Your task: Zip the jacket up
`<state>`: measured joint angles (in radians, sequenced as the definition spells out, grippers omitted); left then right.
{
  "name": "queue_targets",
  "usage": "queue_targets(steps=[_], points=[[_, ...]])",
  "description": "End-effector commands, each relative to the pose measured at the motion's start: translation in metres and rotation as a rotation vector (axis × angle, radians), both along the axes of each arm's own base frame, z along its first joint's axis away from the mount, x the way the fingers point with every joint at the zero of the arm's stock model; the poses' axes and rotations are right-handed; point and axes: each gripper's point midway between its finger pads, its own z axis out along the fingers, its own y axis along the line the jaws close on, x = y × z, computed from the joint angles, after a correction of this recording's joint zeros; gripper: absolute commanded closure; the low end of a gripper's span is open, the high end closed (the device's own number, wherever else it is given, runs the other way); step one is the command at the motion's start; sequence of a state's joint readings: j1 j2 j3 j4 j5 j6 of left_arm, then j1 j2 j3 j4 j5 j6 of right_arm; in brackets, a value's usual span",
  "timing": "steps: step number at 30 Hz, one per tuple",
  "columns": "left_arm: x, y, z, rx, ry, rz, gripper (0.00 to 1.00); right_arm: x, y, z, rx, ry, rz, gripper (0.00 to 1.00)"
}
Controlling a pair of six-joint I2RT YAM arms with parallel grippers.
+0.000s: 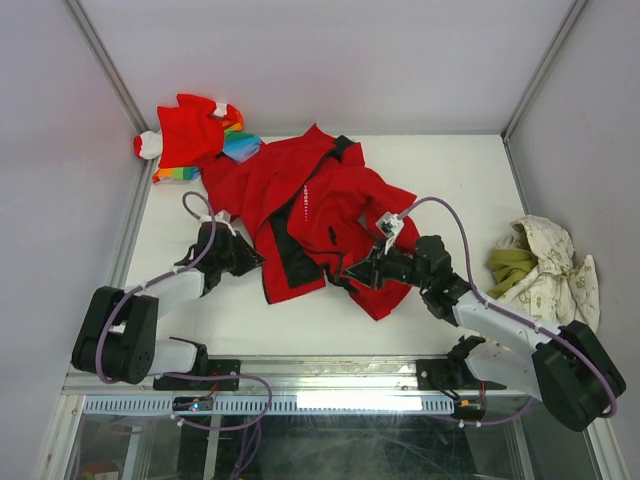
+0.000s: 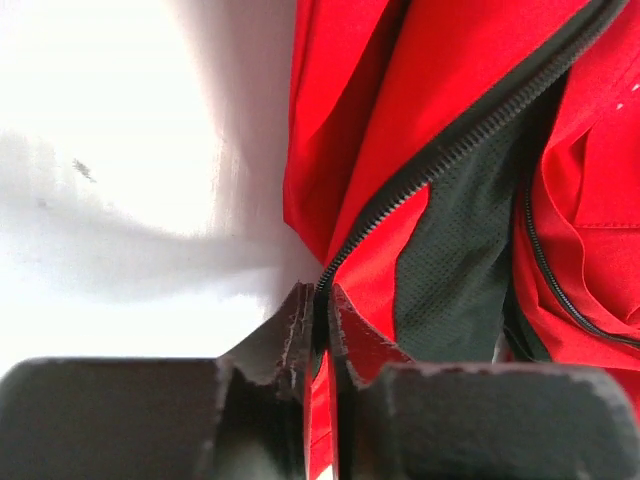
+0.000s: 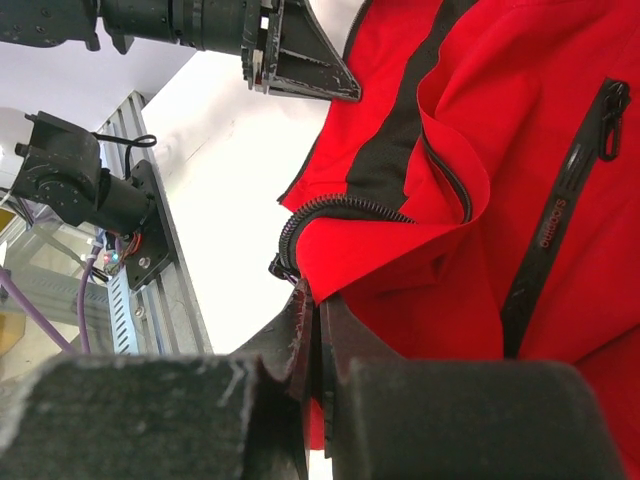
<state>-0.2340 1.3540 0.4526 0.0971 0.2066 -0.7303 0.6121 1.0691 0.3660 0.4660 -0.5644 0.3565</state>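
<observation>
Jacket [image 1: 320, 200] in bright red lies crumpled and open on the white table [image 1: 450, 180], from the far left corner toward the middle, its black lining showing along the near edge.

My left gripper [image 1: 258, 262] sits at the jacket's near left edge. In my left wrist view, its fingers are pressed together [image 2: 318, 300] with a thin strip of red cloth pinched between them, right where the dark zipper [image 2: 470, 130] runs down to the hem. Black mesh lining lies just right of that zipper line.

My right gripper [image 1: 352, 272] is at the near middle of the jacket. In my right wrist view, its fingers are also closed [image 3: 312, 300] on a red fold, with the curled end of the zipper [image 3: 340, 205] just above the fingertips. A pocket zip [image 3: 580, 150] with small lettering beside it runs across the cloth to the right.

A smaller red garment [image 1: 195, 135] with rainbow stripes lies in the far left corner, touching the jacket. A cream and green cloth [image 1: 540, 265] is bunched at the right edge, well apart.
</observation>
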Motion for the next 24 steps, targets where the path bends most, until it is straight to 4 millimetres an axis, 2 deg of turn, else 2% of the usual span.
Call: queue_targets(steps=[1,6,9,11,15,17,18,20,22,24], points=[[0.02,0.017,0.055,0.069,-0.115,0.074,1.0,0.005,0.001,0.029,0.044,-0.098,-0.006,1.0],[0.034,0.054,0.122,0.248,-0.176,0.195,1.0,0.024,-0.004,0.044,0.004,-0.098,-0.102,1.0],[0.049,0.081,0.185,0.38,-0.272,0.277,1.0,0.036,-0.005,0.058,-0.014,-0.121,-0.143,1.0],[0.059,0.103,0.237,0.488,-0.337,0.338,1.0,0.046,-0.007,0.068,-0.038,-0.132,-0.18,1.0],[0.07,0.144,0.328,0.702,-0.379,0.463,1.0,0.07,-0.016,0.08,-0.102,-0.14,-0.292,1.0],[0.074,0.155,0.352,0.778,-0.368,0.499,1.0,0.077,-0.021,0.087,-0.113,-0.152,-0.336,1.0],[0.075,0.154,0.36,0.783,-0.372,0.483,1.0,0.077,-0.021,0.089,-0.111,-0.159,-0.339,1.0],[0.079,0.14,0.356,0.782,-0.357,0.421,1.0,0.076,-0.021,0.09,-0.109,-0.163,-0.332,1.0],[0.077,0.119,0.334,0.795,-0.316,0.348,1.0,0.073,-0.019,0.087,-0.109,-0.155,-0.314,1.0],[0.073,0.093,0.302,0.794,-0.269,0.254,1.0,0.071,-0.018,0.081,-0.11,-0.144,-0.303,1.0]])
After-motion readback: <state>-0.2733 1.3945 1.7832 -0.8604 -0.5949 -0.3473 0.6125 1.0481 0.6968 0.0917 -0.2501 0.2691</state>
